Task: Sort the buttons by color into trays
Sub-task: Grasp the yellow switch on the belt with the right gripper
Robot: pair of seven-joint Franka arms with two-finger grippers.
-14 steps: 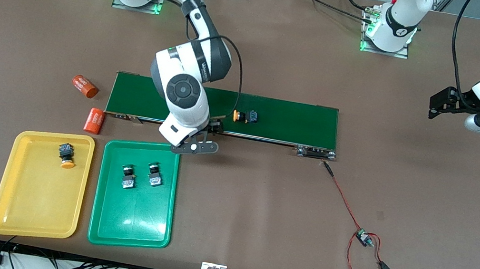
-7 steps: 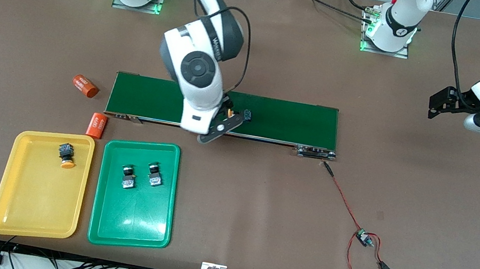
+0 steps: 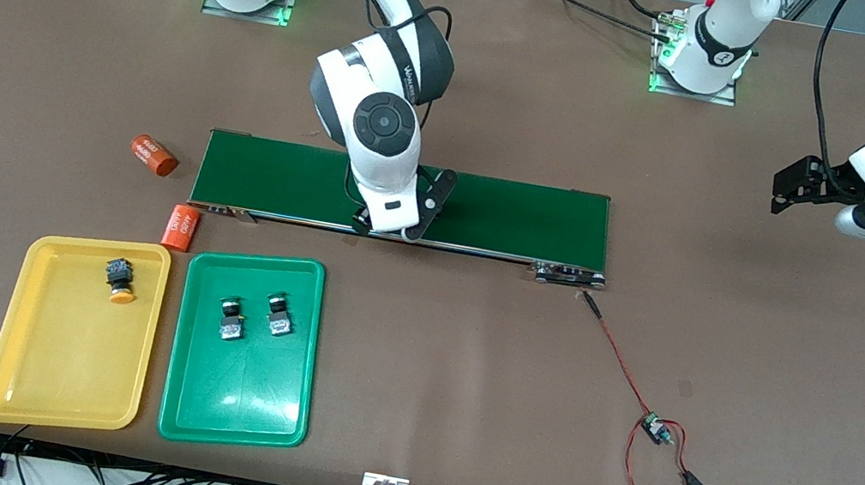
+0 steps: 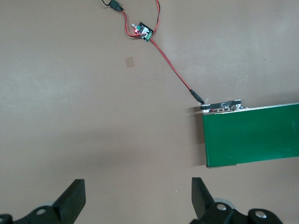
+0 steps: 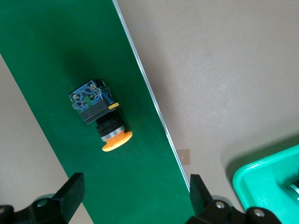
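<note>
- Your right gripper [image 5: 133, 198] is over the dark-green belt [image 3: 506, 215], roughly mid-belt, with its jaws spread wide and nothing in them.
- In the right wrist view, an orange-capped button [image 5: 99, 114] lies on its side on the belt right under that gripper, clear of both fingers. In the front view the arm covers it, so you can't see it there.
- The yellow tray [image 3: 28, 387] sits near the front camera at the right arm's end of the table. One orange-capped button in the tray [image 3: 119, 281] lies in its farther part, toward the side next to the green tray.
- The green tray [image 3: 232, 410] is just beside the yellow one, toward the left arm's end. Two green buttons [image 3: 230, 319] [image 3: 278, 315] lie side by side in its farther half, close to each other but not touching.
- Two orange cylinders sit on the table past the belt's end toward the right arm: one [image 3: 153, 155] level with the belt, the other [image 3: 180, 228] nearer the camera, just off the yellow tray's farther corner.
- Your left gripper [image 4: 135, 198] waits up in the air over bare table at the left arm's end, jaws wide apart and empty. Its wrist view shows the belt's end and a red wire [image 4: 170, 67] running to a small circuit board [image 4: 144, 32].
</note>
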